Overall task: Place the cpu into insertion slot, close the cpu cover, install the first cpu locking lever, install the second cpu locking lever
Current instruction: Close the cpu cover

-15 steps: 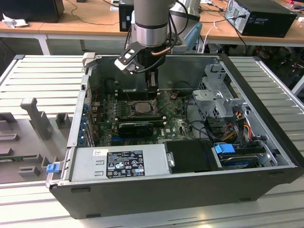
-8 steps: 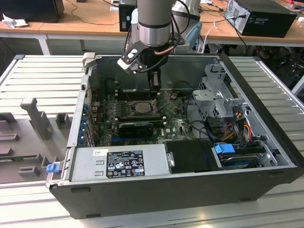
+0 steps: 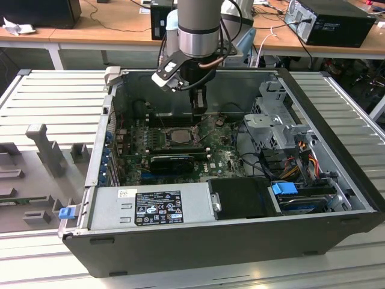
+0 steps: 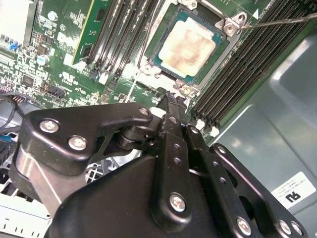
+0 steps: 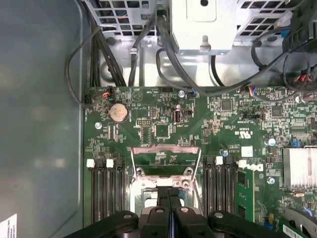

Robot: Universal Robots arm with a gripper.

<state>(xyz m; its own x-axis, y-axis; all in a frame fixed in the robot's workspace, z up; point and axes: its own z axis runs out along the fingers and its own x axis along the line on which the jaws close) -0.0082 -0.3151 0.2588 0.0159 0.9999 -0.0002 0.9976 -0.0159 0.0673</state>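
While cpu (image 4: 185, 45) sits in slot (image 4: 221, 55), gripper (image 4: 174, 99) hovers just beside, fingers pressed together, empty; cover (image 5: 166, 150) open.

arm (image 3: 199, 27): enters at 12 o'clock in the exterior view, wrist vertical.
gripper (image 3: 198, 103): points straight down toward 6 o'clock, fingers (image 4: 174, 136) pressed together.
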